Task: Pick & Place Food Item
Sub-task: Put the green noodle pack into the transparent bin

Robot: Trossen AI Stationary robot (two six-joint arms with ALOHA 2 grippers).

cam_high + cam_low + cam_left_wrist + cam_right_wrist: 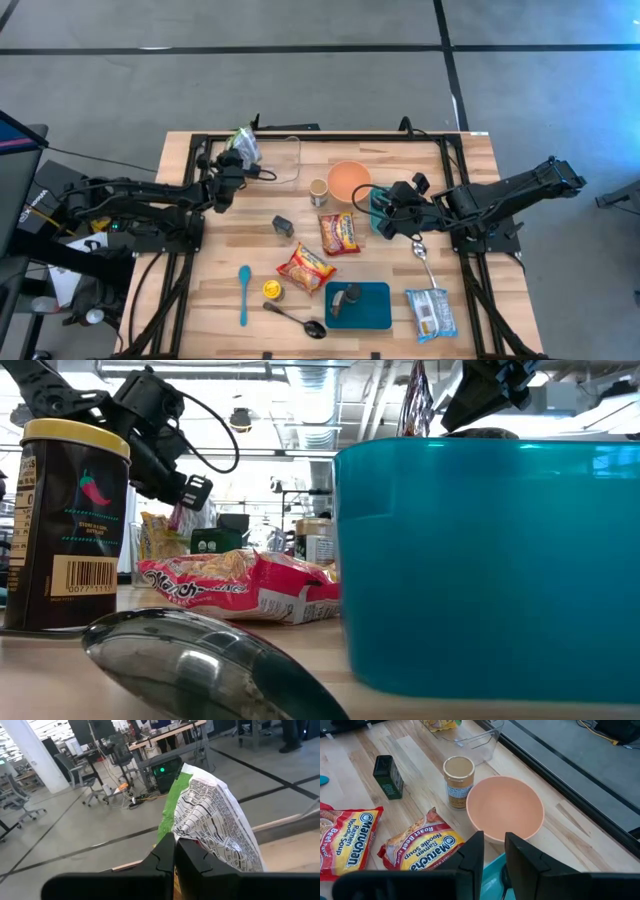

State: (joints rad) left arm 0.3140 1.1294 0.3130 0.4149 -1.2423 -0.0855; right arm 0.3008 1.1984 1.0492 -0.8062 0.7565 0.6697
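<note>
My left gripper is shut on a green-and-white food bag near the table's far edge, next to a clear plastic tub. The bag fills the middle of the left wrist view, with the room behind it. My right gripper is at the table's right middle, over a teal container beside the orange bowl. Its fingers stand close together with teal showing between them. My left gripper pinches the bag's lower edge between its two shut fingers. The bag stands out beyond the fingertips, crumpled; it is clear of the table. My right gripper is part open above the teal container. The fingers slant down from the table's right side, and they touch nothing.
Two red ramen packets, a small jar, a dark box, a blue spatula, a yellow-lidded jar, two spoons, a teal tray and a white packet lie about the table.
</note>
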